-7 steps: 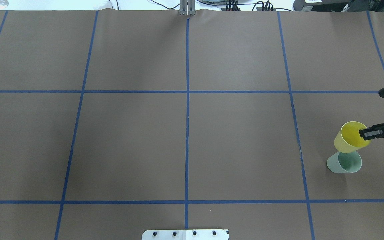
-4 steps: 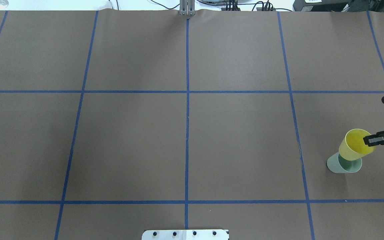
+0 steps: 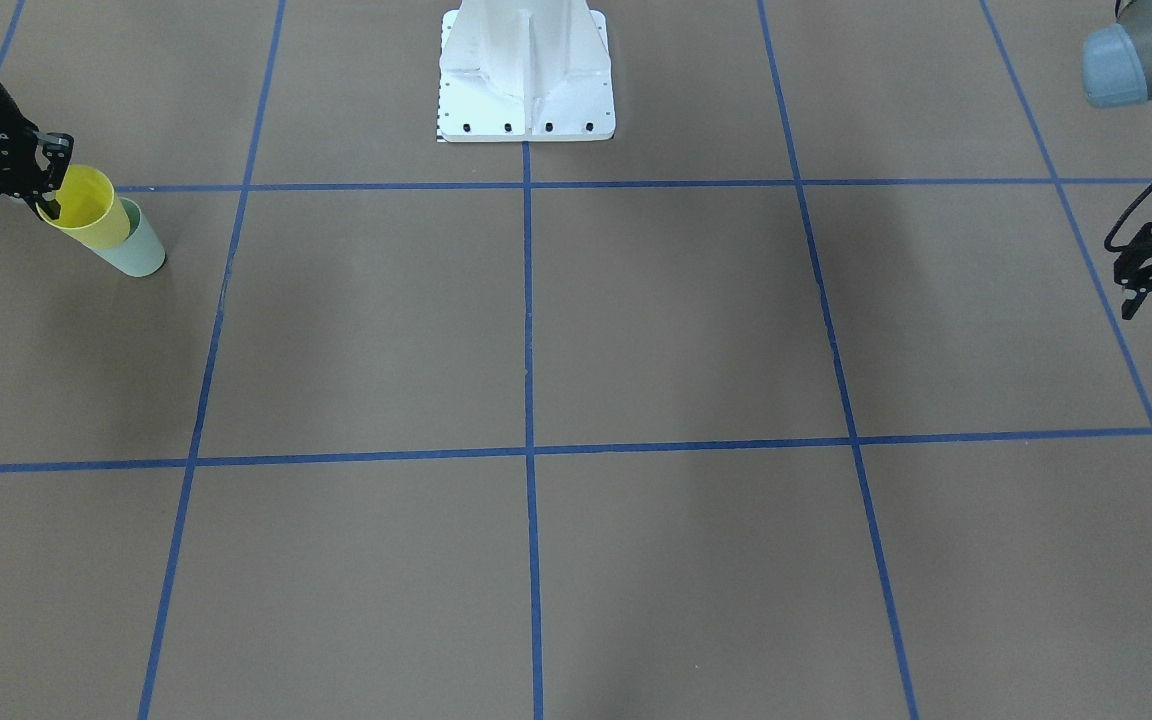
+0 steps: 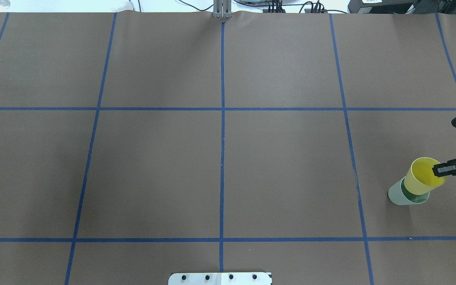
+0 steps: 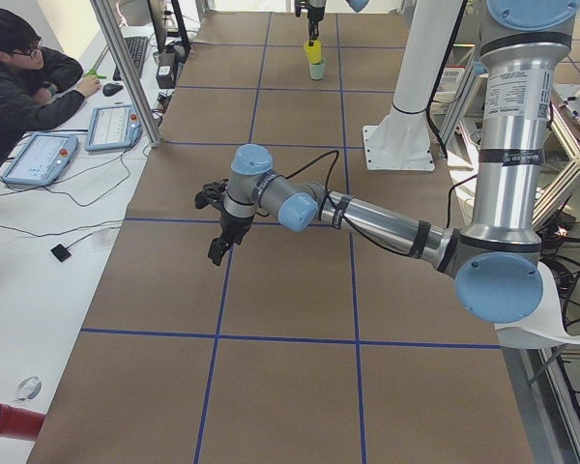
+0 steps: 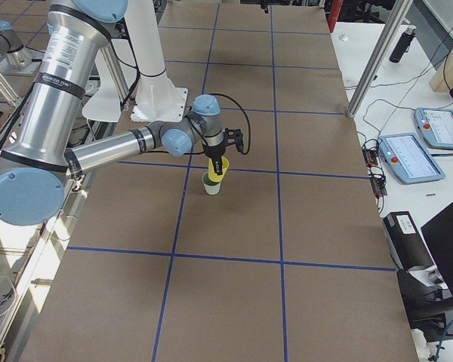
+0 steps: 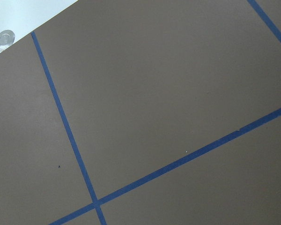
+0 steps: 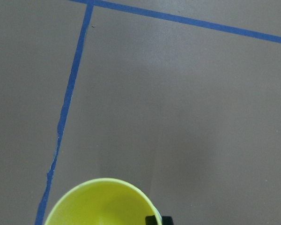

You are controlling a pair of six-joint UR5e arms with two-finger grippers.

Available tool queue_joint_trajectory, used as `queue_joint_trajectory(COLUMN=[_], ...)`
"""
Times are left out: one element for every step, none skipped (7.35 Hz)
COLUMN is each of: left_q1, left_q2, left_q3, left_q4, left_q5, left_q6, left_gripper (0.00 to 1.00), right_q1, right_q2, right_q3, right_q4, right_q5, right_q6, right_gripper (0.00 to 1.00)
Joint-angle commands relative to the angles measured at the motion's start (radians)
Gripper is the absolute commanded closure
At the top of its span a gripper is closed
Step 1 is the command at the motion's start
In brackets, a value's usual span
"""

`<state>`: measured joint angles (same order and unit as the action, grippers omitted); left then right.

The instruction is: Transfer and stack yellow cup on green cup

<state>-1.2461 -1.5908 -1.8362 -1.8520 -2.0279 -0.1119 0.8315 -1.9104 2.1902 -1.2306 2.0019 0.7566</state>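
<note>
1. Brown paper covers the table (image 4: 152,170). Blue tape lines (image 4: 222,118) mark it into large rectangles, and a white base plate (image 4: 220,278) sits at the middle of the near edge in the overhead view.
2. Beyond the table's far edge, the left side view shows a person (image 5: 19,77) in a dark top seated at a white desk.
3. The left gripper (image 3: 1131,290) hangs above the paper on the robot's left, touching nothing and outside the overhead frame. Its wrist camera shows mostly paper and tape. The fingers look small and dark in the front-facing view, so I cannot tell whether they are apart or together.
4. Further right, the green cup (image 4: 397,196) stands upright on the paper. It is in the middle row of the grid, just right of the rightmost long tape line.
5. The yellow cup (image 4: 421,180) has its base down inside the green cup's mouth. It leans away from upright, and most of its wall shows above the green rim, so it is not seated all the way.
6. The right gripper (image 4: 440,171) is clamped on the yellow cup's rim, with one finger inside the mouth and the other against the outer wall. The right wrist view shows the yellow opening at the bottom edge, with a black fingertip (image 8: 153,220) on its rim.
</note>
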Motion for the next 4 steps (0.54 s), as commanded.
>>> queue_joint_trajectory(left_q1=[-0.004,-0.004,-0.004,-0.006], left_q2=[-0.001,-0.001,-0.001,-0.001], left_q3=[0.002,0.002,0.003,0.006], left_q4=[0.0,0.0,0.0,-0.001], left_q5=[0.0,0.0,0.0,0.0], left_q6=[0.0,0.0,0.0,0.0], left_gripper=[0.0,0.0,0.0,0.0], right_q1=[-0.002,-0.005,-0.005,-0.006], right_q2=[0.001,0.004,0.008,0.008], right_q3=[-0.009,-0.009,-0.012,-0.012], right_q4=[-0.003,-0.003,-0.004,-0.003], right_q5=[0.02,0.024,0.038,0.04], right_q6=[0.001,0.006,0.009,0.007], right_gripper=[1.0,1.0,0.64,0.01])
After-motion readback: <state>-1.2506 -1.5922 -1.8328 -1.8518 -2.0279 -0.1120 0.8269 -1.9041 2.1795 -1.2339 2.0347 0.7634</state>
